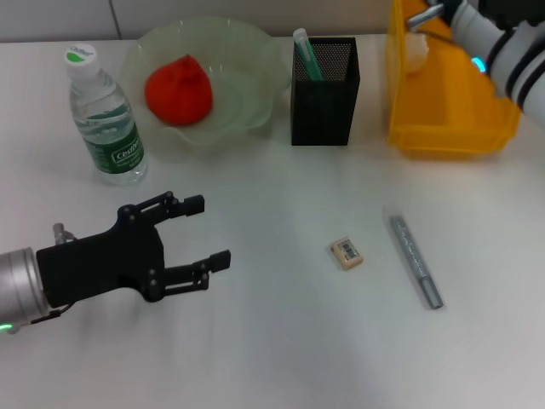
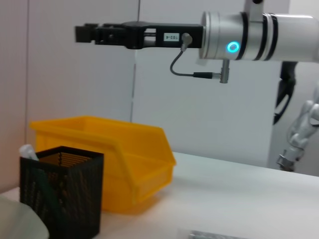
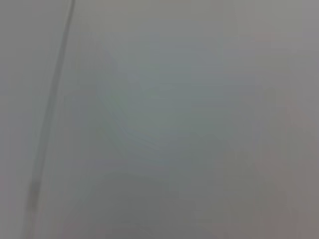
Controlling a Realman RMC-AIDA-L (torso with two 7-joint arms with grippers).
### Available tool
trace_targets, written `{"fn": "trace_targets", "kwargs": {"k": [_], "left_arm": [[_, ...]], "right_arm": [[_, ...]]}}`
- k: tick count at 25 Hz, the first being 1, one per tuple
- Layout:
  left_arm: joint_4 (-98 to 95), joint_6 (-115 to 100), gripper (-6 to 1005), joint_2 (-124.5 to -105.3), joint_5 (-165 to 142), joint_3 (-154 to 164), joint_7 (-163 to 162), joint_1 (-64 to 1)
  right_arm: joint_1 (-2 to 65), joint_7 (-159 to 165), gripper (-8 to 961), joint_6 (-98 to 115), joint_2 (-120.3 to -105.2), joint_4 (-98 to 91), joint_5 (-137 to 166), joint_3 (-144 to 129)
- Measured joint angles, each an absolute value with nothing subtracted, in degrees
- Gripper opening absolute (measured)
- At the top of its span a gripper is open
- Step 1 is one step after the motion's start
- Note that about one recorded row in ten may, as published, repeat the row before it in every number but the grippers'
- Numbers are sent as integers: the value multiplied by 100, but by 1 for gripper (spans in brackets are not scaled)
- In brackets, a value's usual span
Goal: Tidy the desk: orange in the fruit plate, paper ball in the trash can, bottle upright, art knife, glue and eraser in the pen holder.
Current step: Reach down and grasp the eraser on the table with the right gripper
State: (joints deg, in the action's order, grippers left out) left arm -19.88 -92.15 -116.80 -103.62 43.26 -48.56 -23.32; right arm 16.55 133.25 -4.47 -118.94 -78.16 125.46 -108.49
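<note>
On my head camera the left pincer (image 1: pixel 203 230) hovers low over the near-left part of the white bench (image 1: pixel 281 341), its two black fingers (image 1: pixel 183 204) spread apart with nothing between them, pointing toward the middle of the bench. My right arm is up at the far right, over the yellow trash bin (image 1: pixel 447 119); the left wrist camera shows the right pincer (image 2: pixel 87 34) held high above the bin, seen side-on, and I cannot tell whether it is spread or pressed together. A pale crumpled shape, apparently the paper ball (image 1: pixel 415 53), sits inside the bin against its left wall. The orange (image 1: pixel 178 90) lies in the clear fruit plate (image 1: pixel 255 77) at the far side of the bench. The water bottle (image 1: pixel 106 118) stands upright just left of the plate, cap up. The black mesh pen holder (image 1: pixel 324 94) stands between plate and bin, with a green-and-white stick, which I take for the glue (image 1: pixel 305 53), upright in its left corner. The eraser (image 1: pixel 347 253) lies flat near the bench's middle. Just right of it, apart, the grey art knife (image 1: pixel 415 261) lies flat, its long axis running from far-left to near-right.
</note>
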Motion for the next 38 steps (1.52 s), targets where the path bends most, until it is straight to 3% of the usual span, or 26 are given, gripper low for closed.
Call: {"fn": "trace_targets", "kwargs": {"k": [12, 23, 32, 34, 38], "left_arm": [[-2234, -9522, 840, -11522, -10939, 4333, -5119, -2308], [-2242, -9600, 840, -11513, -11018, 4333, -5227, -2335], [-2415, -9670, 840, -11527, -11138, 4333, -5547, -2355], [-2448, -9656, 840, -11547, -11171, 4326, -5600, -2361], [-2452, -9637, 840, -11557, -11176, 4315, -5631, -2364]], "right_arm": [[1618, 14054, 604, 4175, -11899, -9352, 11228, -9408], [2187, 13201, 639, 8813, -11881, -8542, 10747, -6802], [2899, 12474, 668, 10133, -11525, -7068, 11112, -5736], [3033, 12297, 674, 10147, -11557, -7012, 11474, -5741], [3363, 11723, 708, 10177, -11775, -6967, 12349, -5749]]}}
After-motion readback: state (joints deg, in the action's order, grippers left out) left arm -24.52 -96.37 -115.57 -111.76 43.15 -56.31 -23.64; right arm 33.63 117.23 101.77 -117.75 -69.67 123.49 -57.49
